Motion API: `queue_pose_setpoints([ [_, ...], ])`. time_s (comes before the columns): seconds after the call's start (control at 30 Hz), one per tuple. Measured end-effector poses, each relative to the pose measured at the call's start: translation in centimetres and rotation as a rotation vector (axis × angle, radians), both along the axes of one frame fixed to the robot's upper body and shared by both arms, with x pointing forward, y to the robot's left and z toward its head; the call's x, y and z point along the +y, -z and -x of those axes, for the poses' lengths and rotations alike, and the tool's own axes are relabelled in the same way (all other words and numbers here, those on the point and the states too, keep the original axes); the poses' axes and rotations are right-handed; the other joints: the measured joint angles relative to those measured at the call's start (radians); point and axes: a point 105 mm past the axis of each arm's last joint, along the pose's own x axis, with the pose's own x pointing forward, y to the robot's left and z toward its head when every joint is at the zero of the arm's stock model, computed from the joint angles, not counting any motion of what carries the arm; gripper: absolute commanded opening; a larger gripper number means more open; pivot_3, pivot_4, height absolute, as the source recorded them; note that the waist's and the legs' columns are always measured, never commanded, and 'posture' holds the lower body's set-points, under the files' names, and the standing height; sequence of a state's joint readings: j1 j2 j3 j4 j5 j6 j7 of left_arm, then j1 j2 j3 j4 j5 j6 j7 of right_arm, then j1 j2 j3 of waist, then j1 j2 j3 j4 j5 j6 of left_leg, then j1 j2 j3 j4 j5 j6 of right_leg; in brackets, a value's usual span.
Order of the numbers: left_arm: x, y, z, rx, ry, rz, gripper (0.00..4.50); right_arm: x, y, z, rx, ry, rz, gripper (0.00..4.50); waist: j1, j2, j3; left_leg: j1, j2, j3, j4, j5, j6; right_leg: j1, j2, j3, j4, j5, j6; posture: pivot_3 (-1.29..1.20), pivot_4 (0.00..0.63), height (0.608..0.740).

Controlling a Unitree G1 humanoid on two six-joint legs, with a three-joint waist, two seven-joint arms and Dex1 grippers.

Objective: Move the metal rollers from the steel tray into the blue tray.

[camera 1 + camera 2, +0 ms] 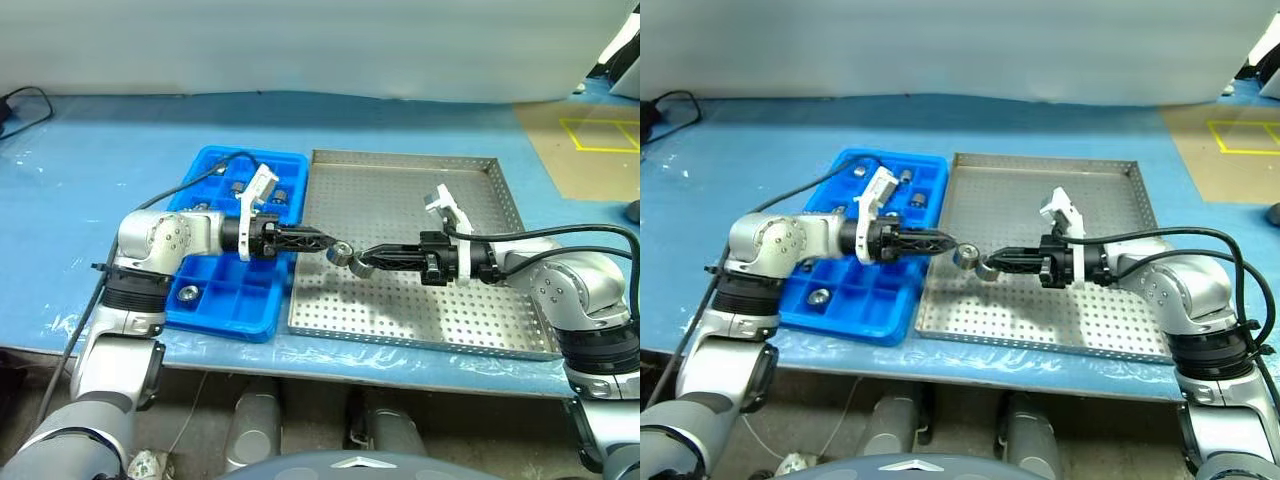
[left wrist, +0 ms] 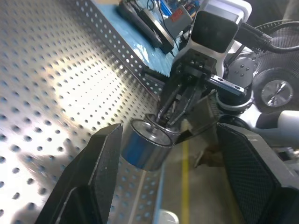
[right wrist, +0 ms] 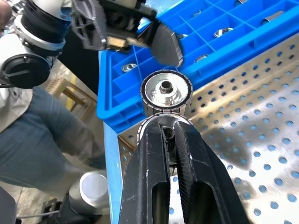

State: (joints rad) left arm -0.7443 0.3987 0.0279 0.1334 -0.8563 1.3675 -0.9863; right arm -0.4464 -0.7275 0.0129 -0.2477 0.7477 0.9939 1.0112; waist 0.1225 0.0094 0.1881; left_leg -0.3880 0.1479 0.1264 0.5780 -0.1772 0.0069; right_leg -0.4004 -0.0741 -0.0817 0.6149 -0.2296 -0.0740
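While the left gripper [image 1: 335, 247] is held apart, a shiny silver cylindrical roller [image 1: 360, 266] is clamped by the right gripper [image 1: 366, 260] near the perforated steel tray's [image 1: 400, 190] left edge.

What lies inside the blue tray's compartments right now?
Several metal rollers sit in separate compartments of the blue tray. The left gripper and its arm cover some middle cells.

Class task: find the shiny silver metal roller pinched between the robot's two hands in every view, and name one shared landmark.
Left eye: shiny silver metal roller, centre.
Right eye: centre.
Left wrist: lower centre, between the black fingers.
Right wrist: upper centre.
Shared landmark: perforated square steel tray.
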Motion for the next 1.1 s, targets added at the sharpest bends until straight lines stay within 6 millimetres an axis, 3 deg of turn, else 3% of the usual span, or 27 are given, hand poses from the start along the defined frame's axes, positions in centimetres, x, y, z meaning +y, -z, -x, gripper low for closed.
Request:
queue_pose_setpoints([
  [0.23,1.1,0.3,-1.5,0.307,-0.099,0.123,3.36,-0.1,0.0,0.1,-0.005,-0.009,0.004,0.0,0.004,0.0,0.0,-0.001,-0.001,-0.001,0.0,-0.002,0.003,0.003,0.0,-0.001,-0.007,0.002,0.003,0.03,0.15,0.74],
  [0.47,0.7,1.2,-1.3,0.375,-0.113,0.13,3.36,-0.1,0.1,0.1,-0.013,-0.008,0.01,0.0,0.004,0.0,0.0,-0.008,-0.001,-0.001,0.002,-0.006,0.011,-0.001,0.0,-0.001,-0.009,0.002,0.003,0.02,0.15,0.74],
  [0.67,1.6,2.0,-1.2,0.42,-0.14,0.104,3.36,-0.1,0.1,0.0,-0.026,-0.006,0.008,0.0,0.004,0.0,0.0,-0.008,-0.001,-0.001,0.002,-0.006,0.011,-0.001,0.0,-0.001,-0.008,0.002,0.003,0.02,0.15,0.74],
  [1.1,0.0,2.1,-0.6,0.439,-0.086,0.1,3.36,0.7,-1.4,0.6,-0.156,-0.064,0.012,0.0,0.002,0.0,0.0,-0.007,-0.001,-0.001,0.003,-0.006,0.011,-0.001,0.0,-0.001,-0.008,0.002,0.004,-0.02,0.15,0.74],
])
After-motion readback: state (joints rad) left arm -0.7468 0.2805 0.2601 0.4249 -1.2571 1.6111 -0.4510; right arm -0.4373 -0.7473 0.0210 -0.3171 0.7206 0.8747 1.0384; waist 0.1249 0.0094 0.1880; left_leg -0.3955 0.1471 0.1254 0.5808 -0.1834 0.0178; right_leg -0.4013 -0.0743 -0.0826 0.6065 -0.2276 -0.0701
